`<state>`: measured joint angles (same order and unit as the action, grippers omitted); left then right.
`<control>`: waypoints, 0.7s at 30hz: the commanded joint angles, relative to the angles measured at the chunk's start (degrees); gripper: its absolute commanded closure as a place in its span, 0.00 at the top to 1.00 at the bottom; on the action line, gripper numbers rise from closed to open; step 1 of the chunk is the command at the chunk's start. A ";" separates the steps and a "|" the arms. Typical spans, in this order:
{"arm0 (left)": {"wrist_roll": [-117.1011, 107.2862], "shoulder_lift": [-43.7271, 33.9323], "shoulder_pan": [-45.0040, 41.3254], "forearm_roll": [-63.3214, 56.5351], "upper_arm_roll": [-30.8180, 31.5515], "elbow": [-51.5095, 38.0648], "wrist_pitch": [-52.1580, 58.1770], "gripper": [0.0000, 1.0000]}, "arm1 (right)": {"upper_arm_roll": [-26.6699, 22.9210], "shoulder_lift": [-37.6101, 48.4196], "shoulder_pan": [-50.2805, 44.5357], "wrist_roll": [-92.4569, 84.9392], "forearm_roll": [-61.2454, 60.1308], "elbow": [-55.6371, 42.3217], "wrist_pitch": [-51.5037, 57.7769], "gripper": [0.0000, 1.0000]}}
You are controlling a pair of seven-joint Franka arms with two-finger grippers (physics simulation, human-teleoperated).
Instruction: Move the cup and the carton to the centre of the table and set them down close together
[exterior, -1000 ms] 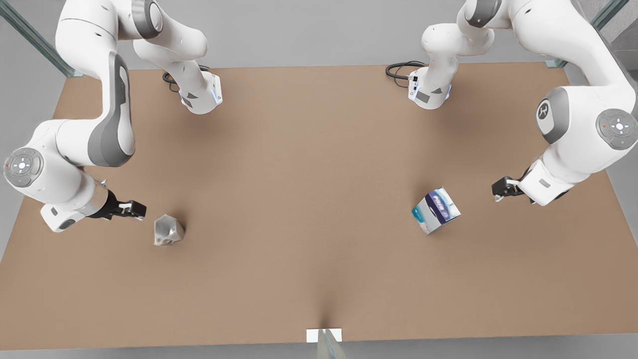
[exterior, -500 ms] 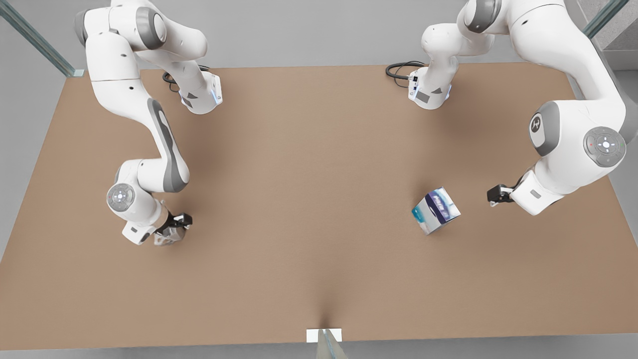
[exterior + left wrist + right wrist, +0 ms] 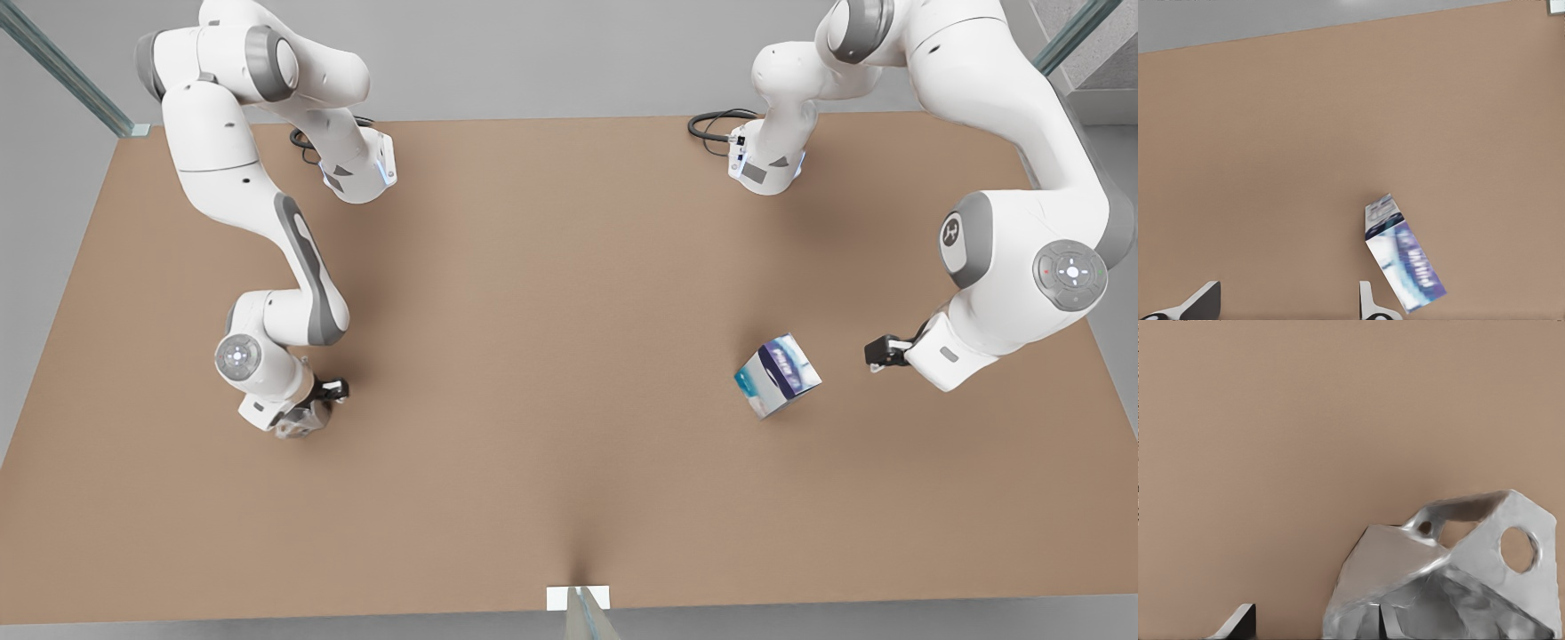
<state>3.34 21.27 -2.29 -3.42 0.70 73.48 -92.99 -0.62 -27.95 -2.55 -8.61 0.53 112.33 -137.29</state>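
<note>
Right tool point(image 3: 322, 402), at 9 o'clock of the front view, sits low over the cup point(image 3: 298, 421); the right wrist view shows its fingers apart, one fingertip point(image 3: 1238, 621) outside the cup point(image 3: 1451, 577) and the other down inside the rim, wall between them, not yet pinched. Judged risk: the faceted, shiny wall gives poor seating, so closing off-centre could twist or tip the cup, or let it slip on the lift. Left tool point(image 3: 880, 354) hovers at 3 o'clock, near the carton point(image 3: 778, 375) but apart from it; the left wrist view shows its fingers point(image 3: 1201, 303) spread wide, with the carton point(image 3: 1403, 257) ahead and skewed to them. Closing on it corner-first would likely push or spin the carton across the desk point(image 3: 551, 356). Both things stand well apart, far from centre. Against half a second ago: the right tool has settled slightly further onto the cup; the left tool has crept a little nearer the carton; neither thing has moved.
</note>
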 commanded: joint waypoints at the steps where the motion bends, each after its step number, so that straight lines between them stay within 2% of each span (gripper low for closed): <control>1: 0.00 0.00 0.00 -0.01 0.00 0.00 0.00 1.00 | 0.00 0.00 0.00 0.00 0.00 0.00 0.00 0.21; 17: 0.00 0.26 0.00 -0.01 0.00 -0.09 0.00 1.00 | -1.49 0.87 -0.97 -0.44 -0.09 -1.41 0.97 0.21; 21: 0.00 0.08 0.00 0.08 0.00 -0.26 0.00 1.00 | 0.97 4.75 -4.31 0.18 -0.61 -4.04 5.01 0.21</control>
<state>3.39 21.36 -2.29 -3.39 0.70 73.21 -92.99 1.94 -23.24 -7.21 -8.38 -0.86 107.05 -131.72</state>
